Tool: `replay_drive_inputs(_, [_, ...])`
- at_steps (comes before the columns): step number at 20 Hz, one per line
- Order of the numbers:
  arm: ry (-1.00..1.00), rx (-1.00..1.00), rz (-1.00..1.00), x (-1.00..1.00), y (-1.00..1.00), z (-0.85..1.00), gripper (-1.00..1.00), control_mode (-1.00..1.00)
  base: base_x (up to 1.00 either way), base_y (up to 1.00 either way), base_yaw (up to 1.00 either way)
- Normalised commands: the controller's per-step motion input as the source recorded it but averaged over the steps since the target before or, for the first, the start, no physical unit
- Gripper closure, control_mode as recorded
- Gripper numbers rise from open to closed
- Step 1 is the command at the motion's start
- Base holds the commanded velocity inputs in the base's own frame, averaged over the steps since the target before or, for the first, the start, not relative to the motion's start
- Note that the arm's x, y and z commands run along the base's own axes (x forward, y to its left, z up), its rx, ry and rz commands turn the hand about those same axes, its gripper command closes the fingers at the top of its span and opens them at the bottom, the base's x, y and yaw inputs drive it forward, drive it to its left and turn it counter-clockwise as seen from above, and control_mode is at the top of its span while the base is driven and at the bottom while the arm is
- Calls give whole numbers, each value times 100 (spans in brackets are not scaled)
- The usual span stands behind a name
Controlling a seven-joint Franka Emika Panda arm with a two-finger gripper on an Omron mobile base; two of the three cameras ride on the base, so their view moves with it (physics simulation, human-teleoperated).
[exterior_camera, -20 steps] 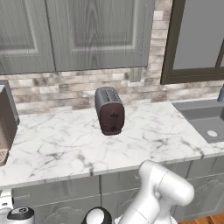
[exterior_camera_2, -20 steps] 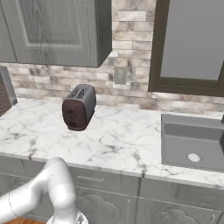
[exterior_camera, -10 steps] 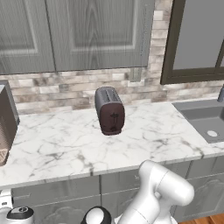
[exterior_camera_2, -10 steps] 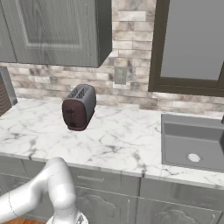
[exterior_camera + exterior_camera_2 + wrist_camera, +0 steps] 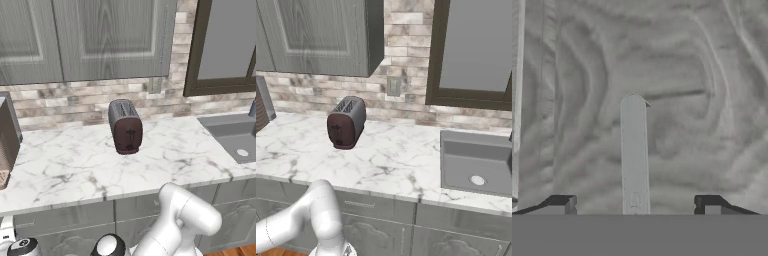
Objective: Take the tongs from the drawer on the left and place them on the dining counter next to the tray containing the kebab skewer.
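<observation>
In the hand view my gripper is open, its two dark fingertips spread wide. Between them runs a pale grey bar handle, untouched by either tip, and it is mounted on a grey wood-grain front seen from very close. I cannot tell from this view whether that front is the drawer. In the base views shallow drawer fronts run under the marble worktop. My arm bends down in front of them. The tongs are hidden. The tray, kebab skewer and dining counter are out of view.
A dark toaster stands on the marble worktop against the brick wall. A sink lies to the right. Grey wall cabinets hang above. A brown appliance sits at the far left.
</observation>
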Motion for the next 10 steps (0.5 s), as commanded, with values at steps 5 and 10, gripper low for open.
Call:
replay_drive_inputs(5, [-25, 0, 0, 18, 0, -47, -100, -100, 0, 0, 0])
replay_drive_inputs(10, [-23, 0, 0, 26, 0, -39, -100, -100, 0, 0, 0])
